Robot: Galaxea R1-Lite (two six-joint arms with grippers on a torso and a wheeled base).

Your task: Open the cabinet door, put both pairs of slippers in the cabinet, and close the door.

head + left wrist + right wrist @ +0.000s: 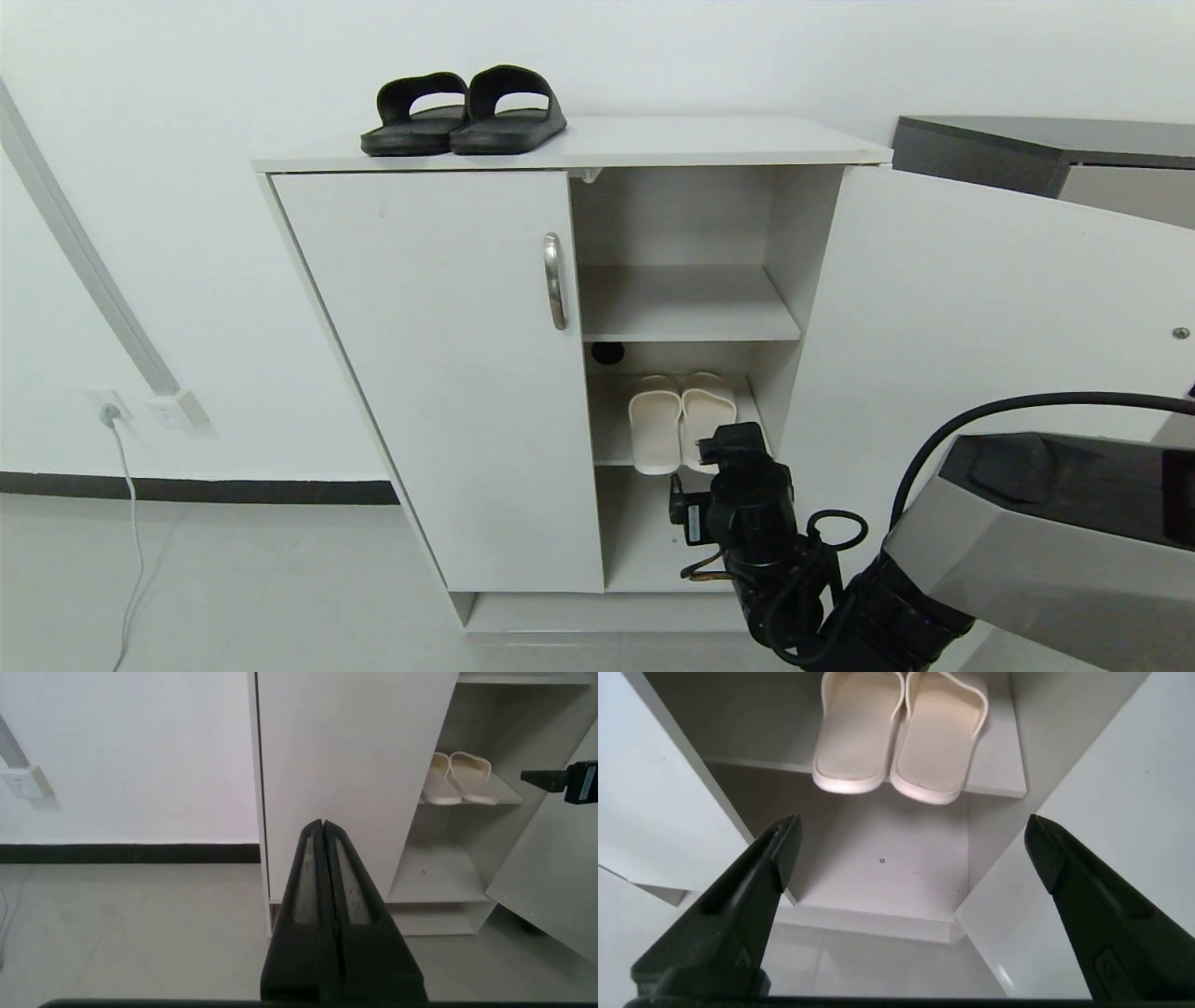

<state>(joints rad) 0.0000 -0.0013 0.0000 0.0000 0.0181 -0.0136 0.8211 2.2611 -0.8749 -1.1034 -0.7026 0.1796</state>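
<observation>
Left gripper (322, 829) is pressed shut on nothing, low before the closed left door (439, 373). Above it, the black slippers (464, 112) sit on the cabinet top (709, 140). The white slippers (680, 422) lie on the middle shelf (607, 429), with the right gripper (730, 446) spread wide and empty just before them, beside the open right door (980, 308). One pair looks stowed. Next, I judge, an arm must rise to the black pair.
</observation>
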